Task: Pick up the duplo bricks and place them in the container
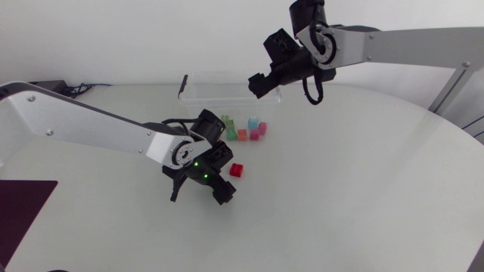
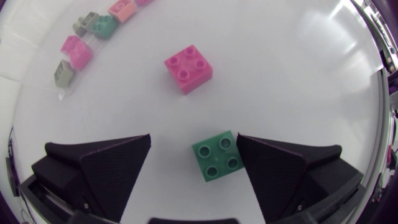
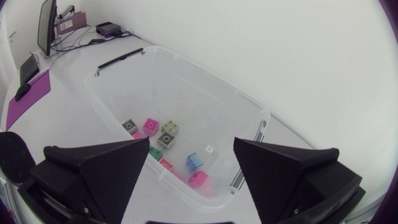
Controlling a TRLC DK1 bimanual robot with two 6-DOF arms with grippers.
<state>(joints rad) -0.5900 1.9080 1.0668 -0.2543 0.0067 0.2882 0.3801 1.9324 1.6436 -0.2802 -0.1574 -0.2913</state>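
Tabletop (image 1: 363, 189) of smooth white, faintly glossy, with a rounded far edge, is seen under both arms; a dark purple mat (image 1: 26, 208) lies at its near left corner.

The container (image 1: 219, 89), a clear box, stands at the far middle of the table; its long axis runs across the table from left to right, and a black handle (image 1: 183, 80) marks its left end. The right gripper (image 3: 191, 142) is held above it with its fingers spread wide and nothing between them.

The left gripper (image 2: 194, 142) is held low over the middle of the table, fingers apart; the green brick (image 2: 216, 155) lies on the surface between them, studs up. Being square, it has no long axis; its sides are turned a little askew to the fingers. It sits just beside one finger and well apart from the other; whether it touches the nearer one cannot be told.

Ahead of the fingers a magenta brick (image 2: 188, 67) lies studs up, likewise turned askew, apart from the green one.

Farther on, a row of loose bricks (image 1: 243, 130) in green, pink, orange and grey is strung along the container's near long wall; they lie inside it.
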